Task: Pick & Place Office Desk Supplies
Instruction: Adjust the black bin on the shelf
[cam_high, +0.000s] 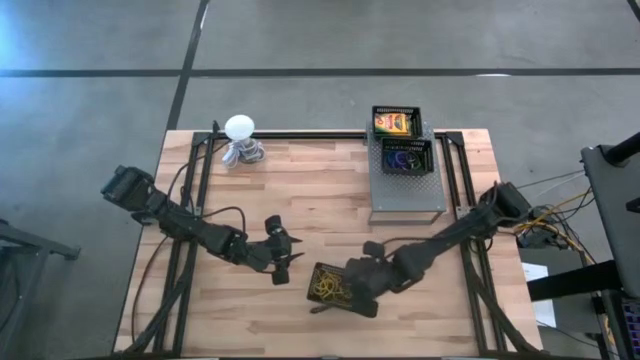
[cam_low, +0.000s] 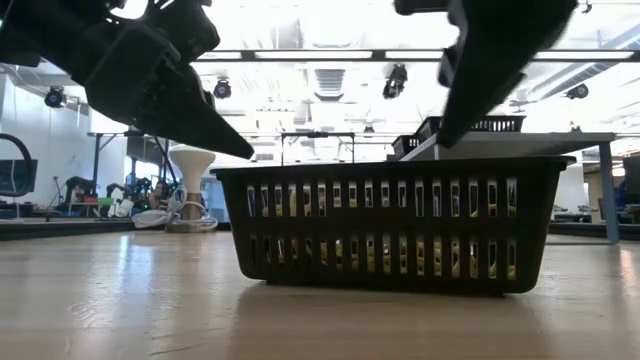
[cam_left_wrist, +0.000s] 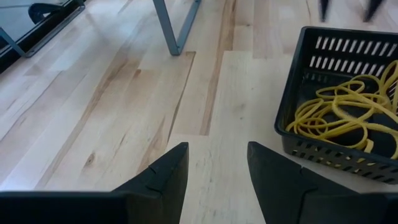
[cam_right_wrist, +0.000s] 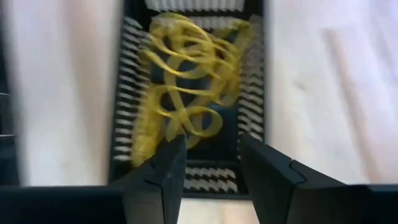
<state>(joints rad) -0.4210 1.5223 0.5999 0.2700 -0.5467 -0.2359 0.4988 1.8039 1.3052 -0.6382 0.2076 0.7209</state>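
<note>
Rubber bands (cam_right_wrist: 186, 93) fill one black basket (cam_high: 335, 287); two end effectors, left (cam_high: 280, 262) and right (cam_high: 360, 285), both apart.

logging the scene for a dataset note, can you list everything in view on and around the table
black slotted plastic basket: one, black, on the wooden table's near edge, under the right gripper
yellow rubber bands: a tangled pile, yellow, inside that basket
yellow-and-green cardboard box: one, in a black tray at the table's far right
small coloured rings: several, blue, purple and green, in a second black tray beside it
grey metal platform: one, grey, under both trays
white ball-topped object with grey coiled base: one, far left of the table
light wooden table: one
left gripper: open, above bare wood left of the basket
right gripper: open, over the basket, holding nothing
</note>
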